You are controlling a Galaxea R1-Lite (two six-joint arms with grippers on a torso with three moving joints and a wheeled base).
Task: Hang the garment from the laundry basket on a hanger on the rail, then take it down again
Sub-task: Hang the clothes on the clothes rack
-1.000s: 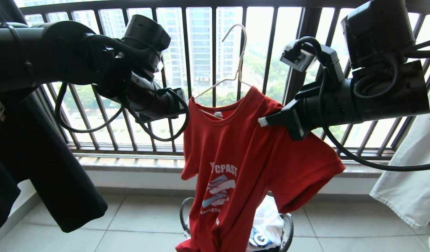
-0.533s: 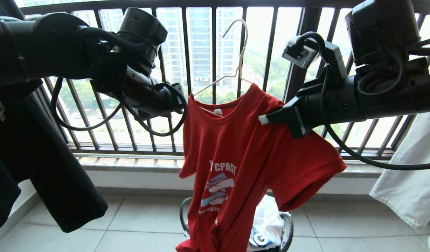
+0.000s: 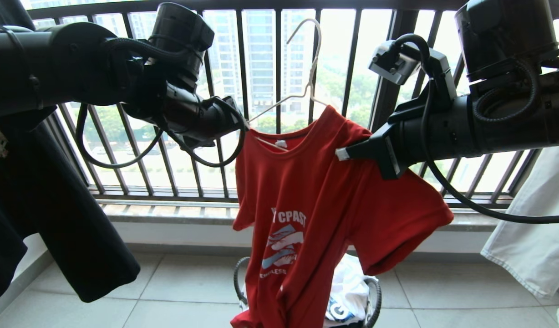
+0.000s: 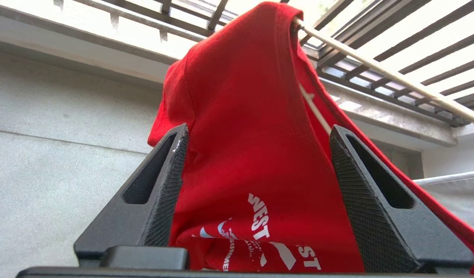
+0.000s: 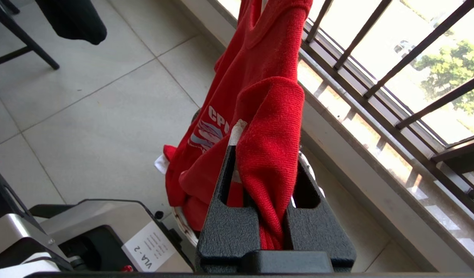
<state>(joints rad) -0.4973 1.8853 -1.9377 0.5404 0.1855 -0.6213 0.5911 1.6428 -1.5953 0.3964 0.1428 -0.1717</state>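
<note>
The red garment [image 3: 307, 191] hangs on the thin white hanger [image 3: 312, 54], whose hook stands free in the air in front of the window bars. The rail is out of view. My right gripper [image 3: 342, 155] is shut on the garment's shoulder [image 5: 268, 127] and holds it up; in the right wrist view the gripper [image 5: 266, 154] has the cloth bunched between its fingers. At the other shoulder my left gripper [image 4: 259, 129] is open, and the cloth hangs loose between its spread jaws. The hanger's arm [image 4: 376, 65] runs out of the collar. The shirt's hem reaches down to the laundry basket [image 3: 237, 278].
A white printed T-shirt [image 3: 348, 291] lies in the basket. A black garment [image 3: 56, 218] hangs at the left and a white cloth [image 3: 534, 228] at the right. The dark barred window railing [image 3: 279, 91] stands close behind the hanger. The robot's base [image 5: 105, 231] is beside the basket.
My left gripper has opened and let go of the garment's shoulder, and its wrist has turned. The hanger and shirt have risen a little. The right gripper keeps its hold.
</note>
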